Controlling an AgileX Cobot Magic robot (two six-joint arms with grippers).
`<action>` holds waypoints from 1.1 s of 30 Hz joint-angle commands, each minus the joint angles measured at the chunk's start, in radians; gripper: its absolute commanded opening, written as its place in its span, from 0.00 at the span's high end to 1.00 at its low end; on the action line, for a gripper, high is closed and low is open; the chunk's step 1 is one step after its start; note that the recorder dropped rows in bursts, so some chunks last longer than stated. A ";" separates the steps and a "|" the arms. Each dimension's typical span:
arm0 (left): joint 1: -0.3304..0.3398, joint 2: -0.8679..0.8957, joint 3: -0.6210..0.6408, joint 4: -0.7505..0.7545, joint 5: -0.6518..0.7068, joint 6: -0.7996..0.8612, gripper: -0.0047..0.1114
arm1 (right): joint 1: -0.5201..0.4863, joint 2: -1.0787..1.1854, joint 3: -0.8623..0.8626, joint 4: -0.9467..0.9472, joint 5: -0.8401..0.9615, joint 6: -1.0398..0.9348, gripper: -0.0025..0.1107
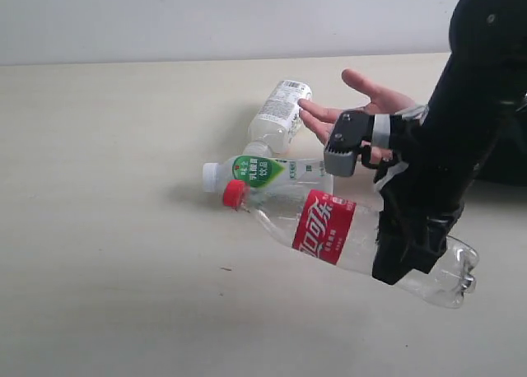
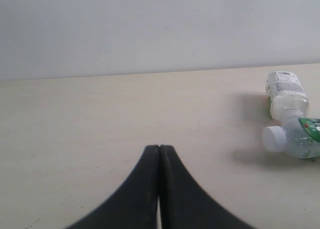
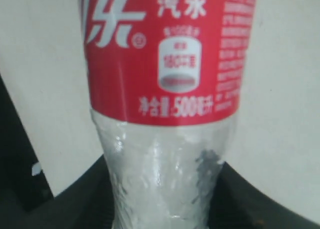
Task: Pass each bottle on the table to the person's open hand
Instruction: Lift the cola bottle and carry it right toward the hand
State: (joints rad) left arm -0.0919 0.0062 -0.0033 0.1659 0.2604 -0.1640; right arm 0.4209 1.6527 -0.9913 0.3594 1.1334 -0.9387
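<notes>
Gripping the clear plastic bottle with the red Coca-Cola label (image 1: 325, 226) around its lower body near the base, the right jaws, at the end of the black right arm (image 1: 469, 105), pinched it from both sides and held it clear of the pale cream surface (image 1: 107, 245), nearly level, its red cap (image 1: 235, 193) pointing to 9 o'clock. The person's bare open hand (image 1: 375, 105), palm up with fingers spread, lay at 1 o'clock from that bottle, partly behind the arm. At 11 o'clock from the held bottle two whitish bottles lay on their sides: a green-labelled bottle with a white cap (image 1: 265, 171) and, at its 12 o'clock, a white-labelled bottle (image 1: 280, 114), neck touching it and base just beside the fingertips. The left jaws were pressed together, holding nothing, above bare surface.
</notes>
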 commanded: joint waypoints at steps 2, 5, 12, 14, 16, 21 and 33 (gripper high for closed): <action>0.002 -0.006 0.003 0.005 -0.006 0.001 0.96 | 0.004 -0.178 -0.005 0.109 0.037 0.060 0.98; 0.002 -0.006 0.003 0.005 -0.006 0.001 0.96 | 0.004 -0.286 -0.005 0.109 -0.044 0.127 0.98; 0.002 -0.006 0.003 0.005 -0.006 0.001 0.96 | 0.004 -0.524 -0.005 0.127 -0.288 0.256 0.98; 0.002 -0.006 0.003 0.005 -0.006 0.001 0.96 | 0.004 -0.582 -0.005 0.097 -0.359 0.252 0.98; 0.002 -0.006 0.003 0.005 -0.006 0.001 0.96 | 0.004 -0.625 -0.005 0.038 -0.449 0.374 0.98; 0.002 -0.006 0.003 0.005 -0.006 0.001 0.96 | 0.004 -0.615 -0.007 -0.384 -0.553 0.994 0.98; 0.002 -0.006 0.003 0.005 -0.006 0.001 0.96 | 0.004 -0.121 -0.313 -0.541 0.048 1.108 0.98</action>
State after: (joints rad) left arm -0.0919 0.0062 -0.0033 0.1659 0.2604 -0.1640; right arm 0.4209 1.4507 -1.2450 -0.2475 1.1446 0.1958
